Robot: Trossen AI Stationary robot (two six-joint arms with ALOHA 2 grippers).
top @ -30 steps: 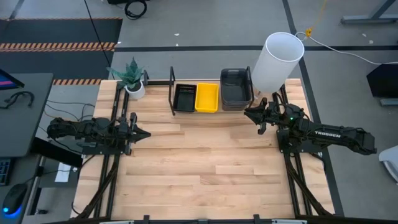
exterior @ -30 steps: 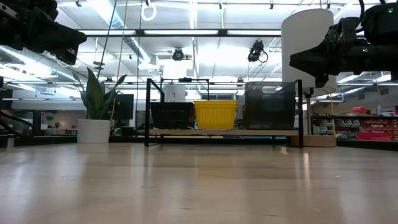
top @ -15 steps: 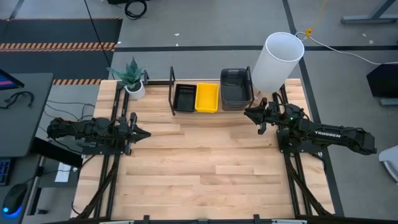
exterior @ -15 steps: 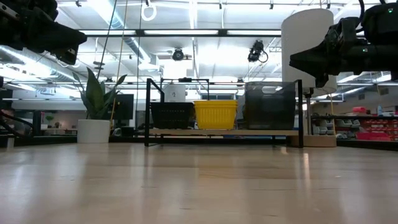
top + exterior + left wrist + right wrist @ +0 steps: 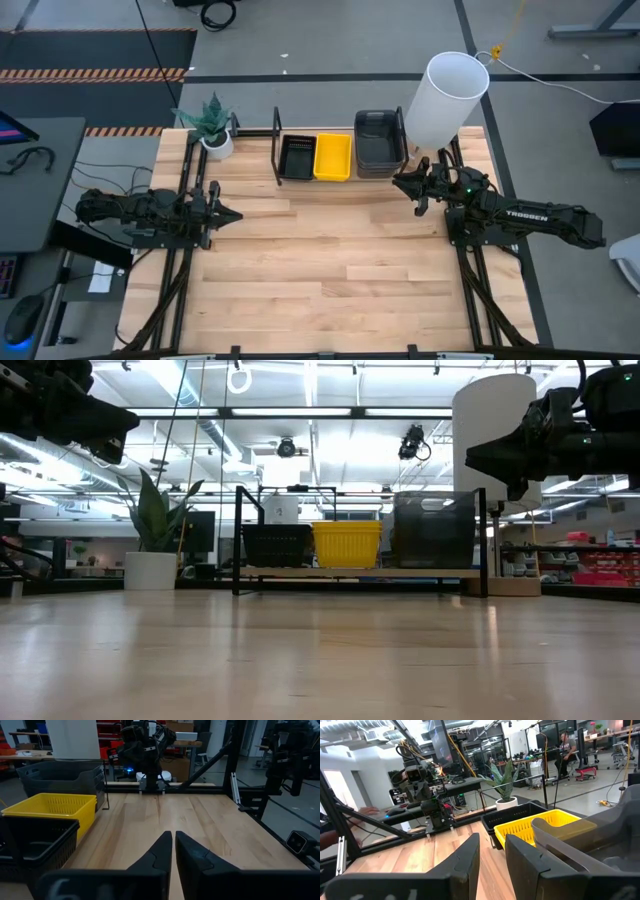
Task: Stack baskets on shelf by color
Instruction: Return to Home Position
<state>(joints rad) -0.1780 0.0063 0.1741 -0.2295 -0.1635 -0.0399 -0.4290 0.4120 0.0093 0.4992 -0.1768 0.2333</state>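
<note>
Three baskets stand side by side on the shelf [image 5: 420,572] at the table's far edge, their bottoms on its light-wood board. From left to right they are black slatted [image 5: 297,157], yellow [image 5: 333,157] and larger dark grey [image 5: 380,143]. How many are nested in each, I cannot tell. My left gripper [image 5: 236,214] hovers level over the table's left side, shut and holding nothing. My right gripper [image 5: 397,181] hovers level just near of the grey basket [image 5: 600,845], open with nothing between its fingers.
A potted plant [image 5: 213,128] stands at the far left corner. A tall white cylinder [image 5: 446,98] stands at the far right, beside the grey basket. The wooden tabletop [image 5: 330,270] lies bare between and in front of the arms. A person's hand [image 5: 365,811] shows beyond the table's left side.
</note>
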